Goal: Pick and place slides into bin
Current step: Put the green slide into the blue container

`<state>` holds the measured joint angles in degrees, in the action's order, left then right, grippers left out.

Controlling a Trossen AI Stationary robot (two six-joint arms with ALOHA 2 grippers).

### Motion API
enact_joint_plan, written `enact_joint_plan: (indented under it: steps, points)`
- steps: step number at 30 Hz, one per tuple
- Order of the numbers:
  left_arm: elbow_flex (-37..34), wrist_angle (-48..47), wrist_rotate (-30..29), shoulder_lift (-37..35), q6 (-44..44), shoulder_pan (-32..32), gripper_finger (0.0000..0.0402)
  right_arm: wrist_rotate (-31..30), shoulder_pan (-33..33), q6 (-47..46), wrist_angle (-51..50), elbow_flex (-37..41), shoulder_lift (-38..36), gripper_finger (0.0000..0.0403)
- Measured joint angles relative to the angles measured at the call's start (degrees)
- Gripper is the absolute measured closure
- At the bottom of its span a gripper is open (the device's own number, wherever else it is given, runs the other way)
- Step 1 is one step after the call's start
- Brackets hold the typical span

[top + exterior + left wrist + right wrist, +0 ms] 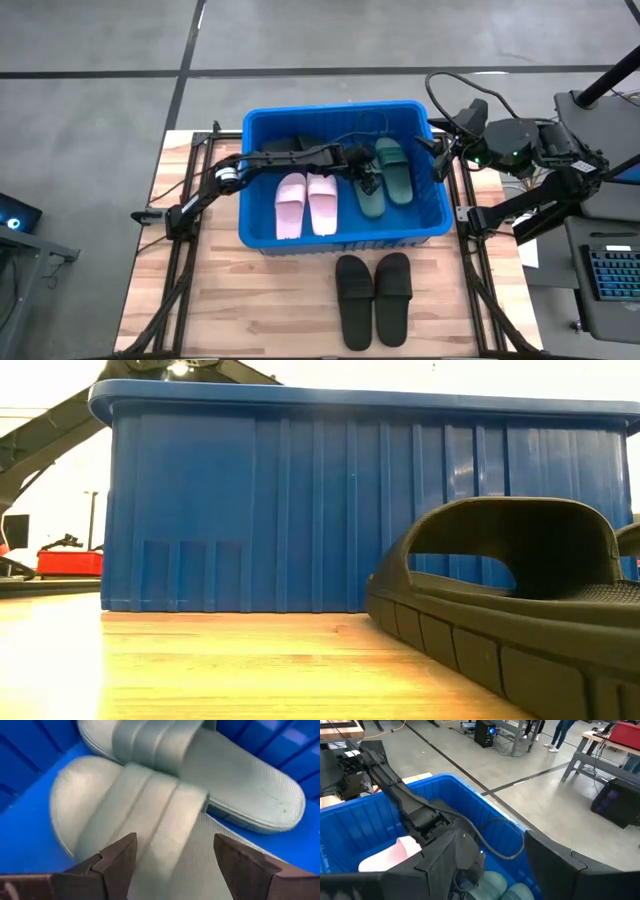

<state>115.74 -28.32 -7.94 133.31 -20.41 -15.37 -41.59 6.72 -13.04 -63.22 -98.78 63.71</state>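
Green slides point(382, 178) lie in the blue bin point(260, 236) beneath the left gripper point(367, 181), its jaws released; the right gripper point(440, 160) waits spread at the rim.

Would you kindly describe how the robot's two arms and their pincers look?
Both arms are dark, jointed and slim. The left arm has a silver joint near its base and a thin black cable. The right arm trails looping black cables. Each pincer, left pincer and right pincer, has two dark, angular, wedge-shaped fingers.

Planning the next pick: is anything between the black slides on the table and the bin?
Nothing visible. The black slides lie on bare table just in front of the bin; only its front wall must be cleared. The left gripper hangs open inside the bin over the green slides.
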Motion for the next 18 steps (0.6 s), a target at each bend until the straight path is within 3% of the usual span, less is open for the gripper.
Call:
enact_joint_plan:
  steps: [7,11,18]
  points:
    - [0.0,0.21,0.19,-1.48,5.19,0.0,0.0153,-0.02,0.0,0.06,0.0,0.0,-0.09,0.0179]
    - [0.0,-0.77,4.65,-1.48,6.49,0.01,0.0153,-0.04,0.0,0.24,0.02,0.0,-0.19,0.0179]
    - [-0.05,-2.14,-2.09,-1.24,11.84,0.1,0.0153,-0.48,0.0,0.26,0.04,0.0,-0.33,0.0179]
